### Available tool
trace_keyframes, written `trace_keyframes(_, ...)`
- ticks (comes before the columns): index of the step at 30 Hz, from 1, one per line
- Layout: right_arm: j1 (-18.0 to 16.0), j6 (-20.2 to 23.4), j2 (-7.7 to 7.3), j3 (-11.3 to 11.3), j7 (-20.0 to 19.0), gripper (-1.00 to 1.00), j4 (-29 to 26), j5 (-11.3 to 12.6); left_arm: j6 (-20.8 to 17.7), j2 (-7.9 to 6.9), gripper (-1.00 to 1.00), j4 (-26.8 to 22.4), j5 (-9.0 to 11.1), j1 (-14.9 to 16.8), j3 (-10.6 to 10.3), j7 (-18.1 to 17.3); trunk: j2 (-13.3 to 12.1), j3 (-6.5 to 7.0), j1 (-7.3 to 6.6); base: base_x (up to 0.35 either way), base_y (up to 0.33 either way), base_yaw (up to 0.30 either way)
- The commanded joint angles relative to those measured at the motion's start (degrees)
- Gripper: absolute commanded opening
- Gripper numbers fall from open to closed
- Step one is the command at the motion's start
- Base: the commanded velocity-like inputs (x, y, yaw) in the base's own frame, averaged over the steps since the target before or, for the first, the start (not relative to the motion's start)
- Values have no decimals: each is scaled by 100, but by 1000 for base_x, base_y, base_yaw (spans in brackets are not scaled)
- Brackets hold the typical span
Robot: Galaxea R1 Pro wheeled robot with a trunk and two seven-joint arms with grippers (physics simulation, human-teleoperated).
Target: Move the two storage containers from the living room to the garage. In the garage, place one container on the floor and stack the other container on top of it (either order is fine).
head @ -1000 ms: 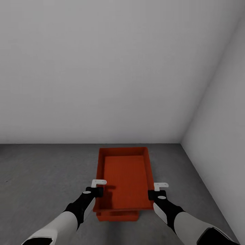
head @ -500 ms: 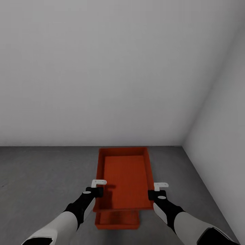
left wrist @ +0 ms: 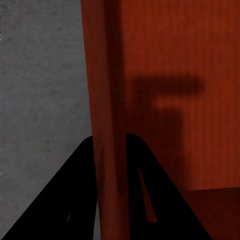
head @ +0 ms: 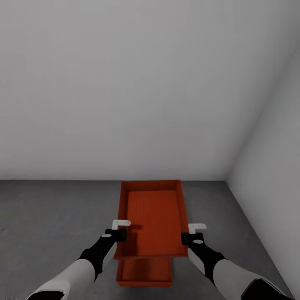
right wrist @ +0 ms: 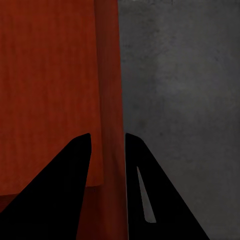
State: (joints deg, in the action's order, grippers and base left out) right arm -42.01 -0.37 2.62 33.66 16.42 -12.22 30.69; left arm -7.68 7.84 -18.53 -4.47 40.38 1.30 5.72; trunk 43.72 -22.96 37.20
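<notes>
A dark grey concrete floor (head: 50, 216) meets pale walls (head: 125, 83); one orange-red container (head: 145, 273) sits on it near the corner.

The right claw (right wrist: 107, 165) has its two black fingers (right wrist: 65, 195) pinching the thin wall of an orange-red storage container (right wrist: 50, 90), with dark grey concrete floor (right wrist: 180, 100) alongside.

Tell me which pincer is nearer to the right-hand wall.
Right. The right pincer grips the held container's right side wall, on the side toward the right-hand wall. The left pincer grips the opposite side wall, farther away.
</notes>
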Motion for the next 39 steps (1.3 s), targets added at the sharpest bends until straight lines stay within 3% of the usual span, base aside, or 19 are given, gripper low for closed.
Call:
trace_keyframes(1,-9,-16,2,0,112,-100,0,-10,-31,34,-100,8,16,-3,-181,42,5,-6,1,1,0,174)
trace_keyframes(8,-9,-23,2,0,108,-100,0,-10,-31,34,-100,8,16,-3,-182,43,5,-6,1,0,0,137)
trace_keyframes(39,-9,-20,2,0,112,-100,0,-10,-31,34,-100,3,16,-3,-182,-6,5,-6,1,0,0,2)
